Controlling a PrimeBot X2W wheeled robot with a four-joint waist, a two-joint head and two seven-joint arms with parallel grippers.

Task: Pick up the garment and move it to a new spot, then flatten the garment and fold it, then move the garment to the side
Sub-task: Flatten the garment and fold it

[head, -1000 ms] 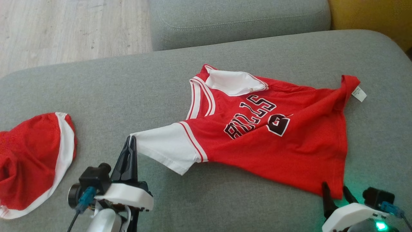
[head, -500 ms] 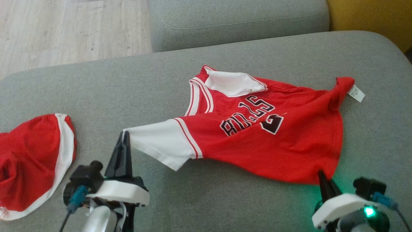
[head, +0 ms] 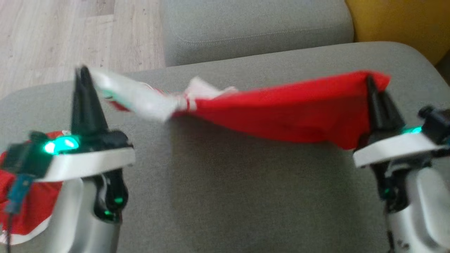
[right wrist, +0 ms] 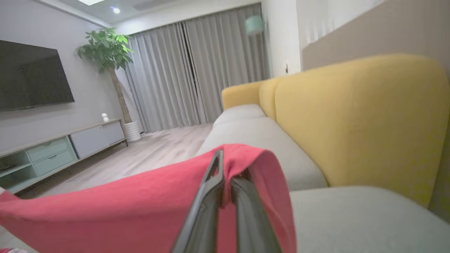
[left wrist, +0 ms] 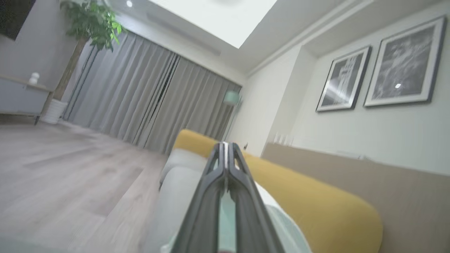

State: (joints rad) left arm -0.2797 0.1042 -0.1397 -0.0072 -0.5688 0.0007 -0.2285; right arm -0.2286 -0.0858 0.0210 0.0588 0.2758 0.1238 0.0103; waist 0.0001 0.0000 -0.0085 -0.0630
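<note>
The garment (head: 274, 112), a red jersey with white sleeves, hangs stretched in the air above the grey sofa cushion (head: 246, 196). My left gripper (head: 82, 72) is shut on the white sleeve end at the left. At the right, my right gripper (head: 369, 80) is shut on the red hem corner. In the right wrist view the red cloth (right wrist: 140, 203) drapes over the closed right gripper (right wrist: 225, 158). The left gripper (left wrist: 225, 146) in its own wrist view is closed, with a thin pale edge between the fingers.
Red-and-white shorts (head: 31, 207) lie at the cushion's left edge, partly behind my left arm. A second grey cushion (head: 256, 28) lies beyond, a yellow backrest (head: 397, 24) at the far right, and wooden floor (head: 70, 35) at the upper left.
The right gripper closed on the red hem corner. Both arms then lifted, raising the jersey off the cushion and stretching it between them. The head view shifted too.
</note>
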